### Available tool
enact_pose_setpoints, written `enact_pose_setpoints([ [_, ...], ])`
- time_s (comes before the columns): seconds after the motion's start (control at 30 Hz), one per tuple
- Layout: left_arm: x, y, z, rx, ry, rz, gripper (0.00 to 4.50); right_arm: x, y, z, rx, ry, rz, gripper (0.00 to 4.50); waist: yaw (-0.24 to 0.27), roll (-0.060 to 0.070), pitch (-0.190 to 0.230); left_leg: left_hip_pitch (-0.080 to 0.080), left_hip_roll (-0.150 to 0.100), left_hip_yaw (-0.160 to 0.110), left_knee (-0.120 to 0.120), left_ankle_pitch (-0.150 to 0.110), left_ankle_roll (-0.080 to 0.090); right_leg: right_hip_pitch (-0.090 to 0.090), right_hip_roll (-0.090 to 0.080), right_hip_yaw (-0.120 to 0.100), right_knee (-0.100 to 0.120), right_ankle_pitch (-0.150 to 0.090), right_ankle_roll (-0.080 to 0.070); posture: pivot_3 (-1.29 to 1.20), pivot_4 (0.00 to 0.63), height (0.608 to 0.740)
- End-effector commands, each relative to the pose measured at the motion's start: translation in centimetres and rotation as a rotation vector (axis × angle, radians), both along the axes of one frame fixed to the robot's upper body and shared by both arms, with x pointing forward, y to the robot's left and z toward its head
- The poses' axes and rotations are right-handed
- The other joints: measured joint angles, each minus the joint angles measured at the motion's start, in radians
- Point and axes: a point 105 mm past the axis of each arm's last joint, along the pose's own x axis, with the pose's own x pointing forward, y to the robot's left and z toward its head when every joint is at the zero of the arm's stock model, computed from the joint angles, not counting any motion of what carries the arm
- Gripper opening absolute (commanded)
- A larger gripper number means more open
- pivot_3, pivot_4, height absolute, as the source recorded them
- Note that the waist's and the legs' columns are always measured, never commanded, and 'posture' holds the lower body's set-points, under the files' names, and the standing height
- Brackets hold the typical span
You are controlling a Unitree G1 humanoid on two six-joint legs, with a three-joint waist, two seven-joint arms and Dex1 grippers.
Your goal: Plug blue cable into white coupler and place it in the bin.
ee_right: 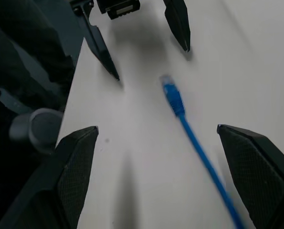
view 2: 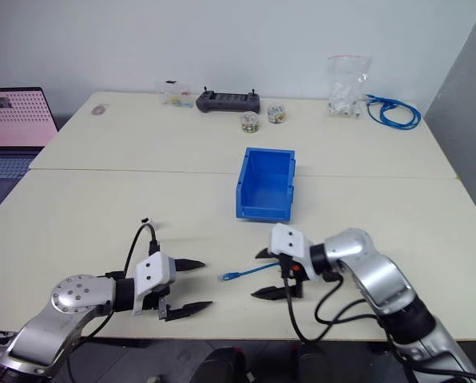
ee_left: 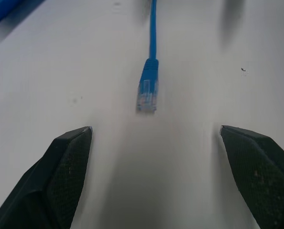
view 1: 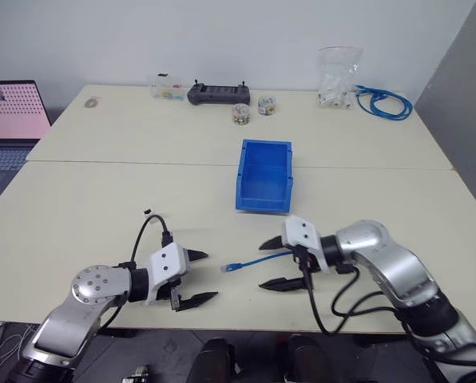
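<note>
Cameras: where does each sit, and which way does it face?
Head stereo pair: above, looking down over the cream table at both arms, the left gripper and right gripper.
Left wrist: between its open black fingers, facing the thin bright-blue cable.
Right wrist: faces the left gripper.
Shared: the cable.

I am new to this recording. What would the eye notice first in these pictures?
Two open grippers, the left gripper and the right gripper, face each other over the near table edge. The blue cable lies loose between them. Just behind stands the bin.
</note>
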Motion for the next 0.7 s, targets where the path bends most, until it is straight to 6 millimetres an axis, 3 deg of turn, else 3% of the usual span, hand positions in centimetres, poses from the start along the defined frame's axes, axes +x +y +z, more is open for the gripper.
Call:
enact_pose_setpoints([
  [0.03, 1.2, -0.8, -0.7, 0.039, -0.025, -0.002, 4.50, -0.6, -1.0, 2.3, 0.102, -0.011, -0.122, 4.26, 0.000, 0.000, 0.000, 0.000, 0.000, 0.000, 0.000, 0.000, 0.000, 0.000, 0.000, 0.000, 0.000, 0.000, 0.000, 0.00, 0.150, 0.740],
  [0.17, 1.8, -1.0, -1.5, 0.071, -0.027, -0.012, 4.50, -1.2, -1.8, 2.1, 0.101, 0.005, -0.178, 4.26, -0.001, 0.000, 0.000, 0.001, 0.000, 0.001, 0.000, 0.000, 0.000, 0.001, 0.001, 0.001, 0.000, -0.001, 0.003, 0.00, 0.150, 0.740],
  [0.27, 2.2, -0.9, -1.8, 0.099, -0.017, -0.028, 4.05, -1.4, -2.2, 1.9, 0.089, 0.004, -0.203, 4.32, 0.000, 0.000, -0.001, 0.002, 0.000, 0.000, 0.000, 0.000, 0.000, 0.002, 0.000, 0.000, 0.000, -0.003, 0.004, 0.00, 0.150, 0.740],
  [0.7, 1.9, 0.9, -2.4, 0.220, 0.049, -0.031, 1.13, -1.6, -2.8, 2.9, 0.112, -0.036, -0.194, 4.32, -0.006, 0.000, -0.001, 0.006, 0.001, 0.000, 0.000, 0.000, 0.000, 0.005, 0.001, 0.001, -0.001, -0.003, 0.005, 0.00, 0.150, 0.740],
])
